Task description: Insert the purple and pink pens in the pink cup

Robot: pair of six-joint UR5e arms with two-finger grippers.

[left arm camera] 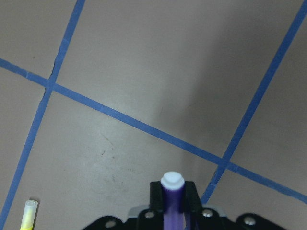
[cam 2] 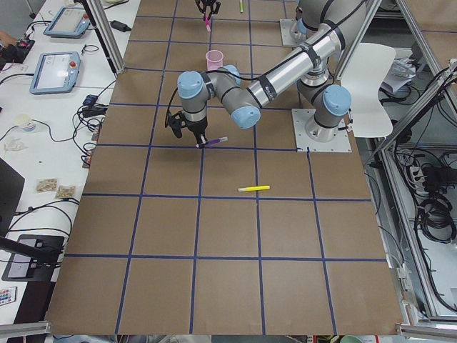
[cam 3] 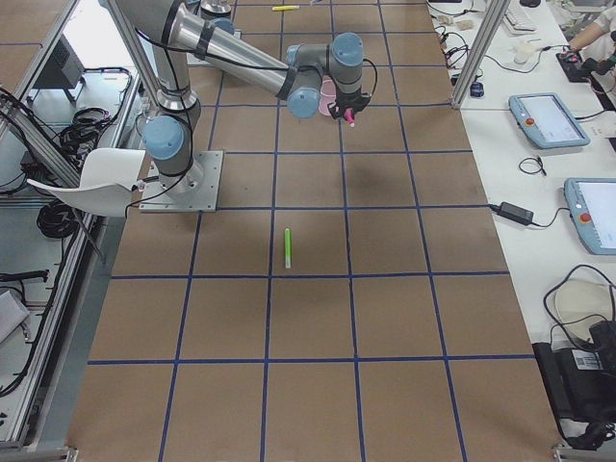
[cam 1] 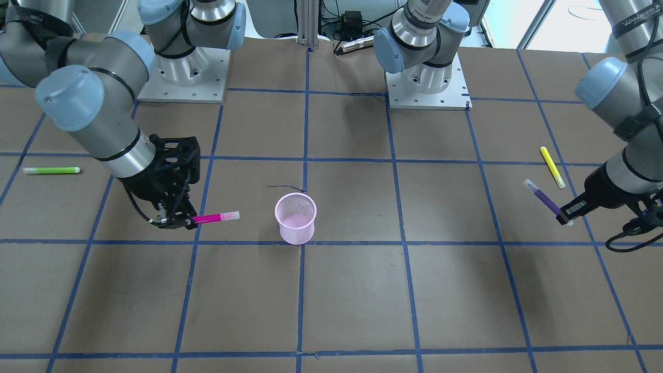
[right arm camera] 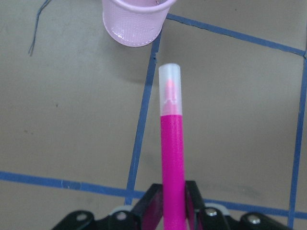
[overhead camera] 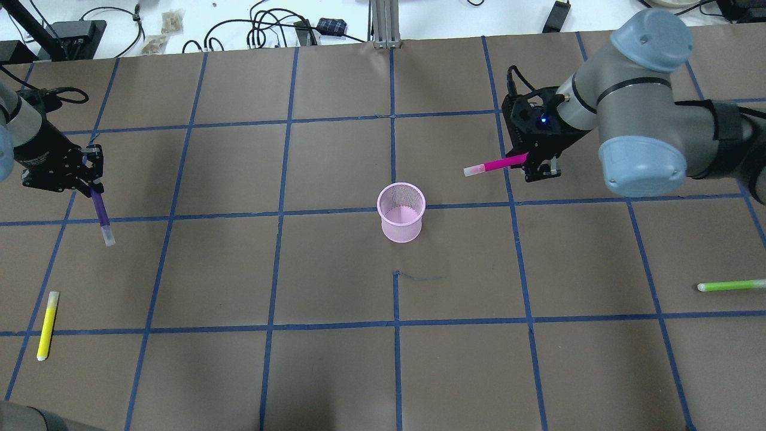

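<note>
The cup [overhead camera: 401, 212] is seen standing upright near the middle of the tabletop [overhead camera: 335, 371], on a crossing of blue tape lines [overhead camera: 276, 269].

The right end effector [overhead camera: 529, 163] is closed on the pink pen [overhead camera: 495, 164], which is gripped at its rear end. The pen is held roughly level, and its clear cap is pointed toward the cup. It is kept beside the cup and apart from it, with the cap short of the rim.

The left end effector [overhead camera: 93, 188] is clamped on the purple pen [overhead camera: 102, 214]. This pen is held at one end with its pale cap sticking out from between the jaws, well apart from the cup.

A yellow pen [overhead camera: 47, 325] is found lying on the tabletop near the left end effector. A green pen [overhead camera: 730, 285] is found lying toward the robot's right edge.
</note>
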